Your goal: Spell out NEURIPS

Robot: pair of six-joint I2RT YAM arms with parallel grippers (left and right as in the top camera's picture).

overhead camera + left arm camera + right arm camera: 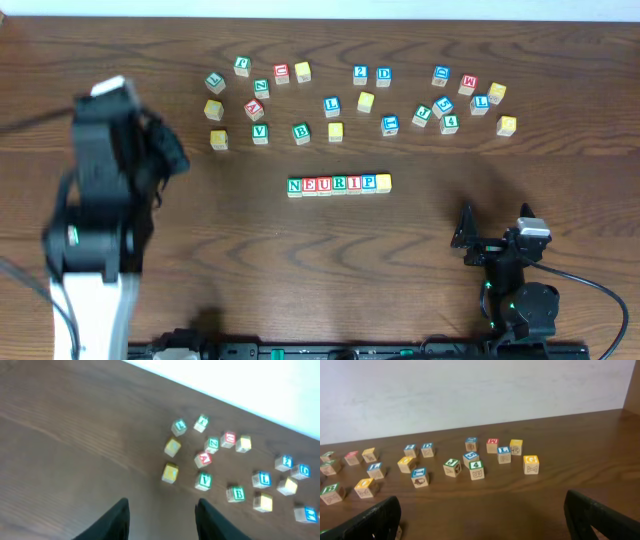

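A straight row of seven cubes [339, 184] lies at the table's middle. It reads N [294, 186], E, U, R, I, P [369, 183] and ends with a yellow-faced cube [384, 182]. My left gripper [161, 505] hangs high over the left side of the table, open, with only bare wood between its dark fingers [117, 520]. The row is out of its view. My right gripper [480, 510] rests low at the front right, open wide and holding nothing. In the overhead view the right gripper [495, 235] sits right of and nearer than the row.
Several loose letter and number cubes lie scattered along the far side, among them V [204, 480], B [236, 493], 4 [476, 470] and G [531, 464]. The raised left arm [100, 210] covers the table's left part in the overhead view. A pale wall [470, 390] bounds the far edge.
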